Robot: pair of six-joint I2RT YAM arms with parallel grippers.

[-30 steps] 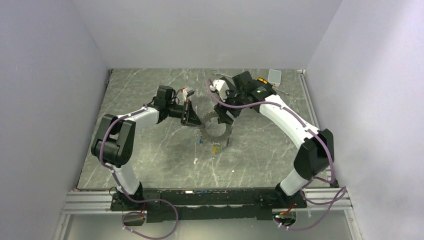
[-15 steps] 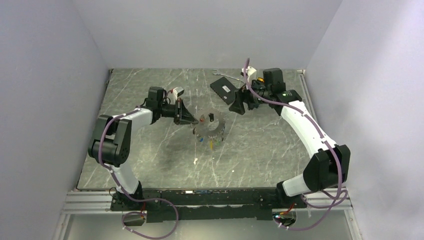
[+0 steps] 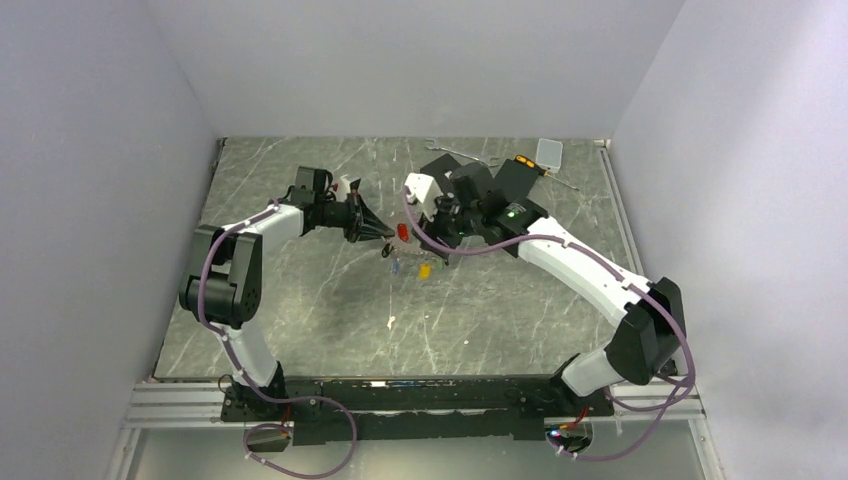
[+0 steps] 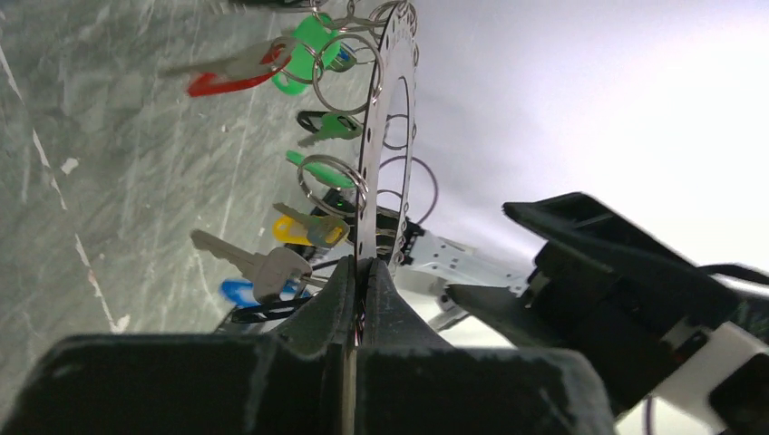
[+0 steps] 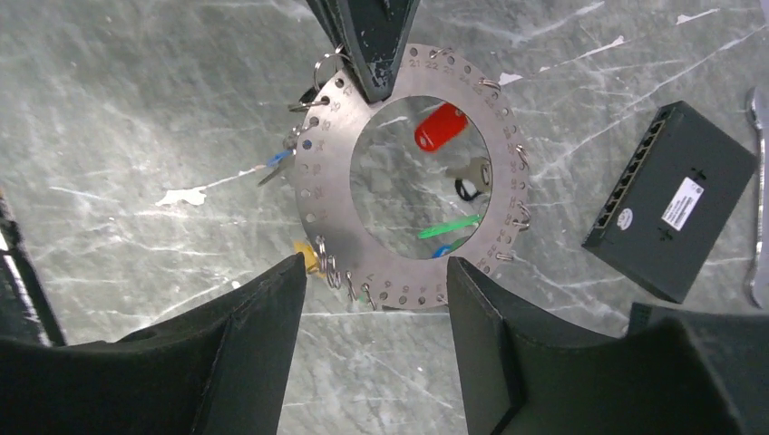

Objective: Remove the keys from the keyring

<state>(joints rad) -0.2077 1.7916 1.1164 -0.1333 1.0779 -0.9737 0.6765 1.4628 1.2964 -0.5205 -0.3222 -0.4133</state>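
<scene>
The keyring (image 5: 326, 195) is a flat silver ring plate with numbered holes, held up off the table. Small split rings hang the keys from it: red (image 5: 441, 126), green (image 5: 449, 226), yellow (image 5: 308, 256), blue (image 5: 279, 159). My left gripper (image 4: 361, 267) is shut on the plate's rim, with the plate edge-on (image 4: 385, 118) and the keys dangling to its left, a silver one (image 4: 254, 263) among them. My right gripper (image 5: 374, 272) hovers open above the plate's near rim, touching nothing. In the top view both grippers meet mid-table, left (image 3: 385, 237) and right (image 3: 445, 225).
A black flat box (image 5: 671, 213) lies on the marble table (image 5: 136, 109) right of the ring. A silver wrench (image 5: 757, 181) lies beyond the box, at the frame's edge. A small white case (image 3: 549, 151) sits at the far right corner.
My right arm swung a little to the right, then came back over the ring. My left gripper carried the ring a little farther back, tilting it.
</scene>
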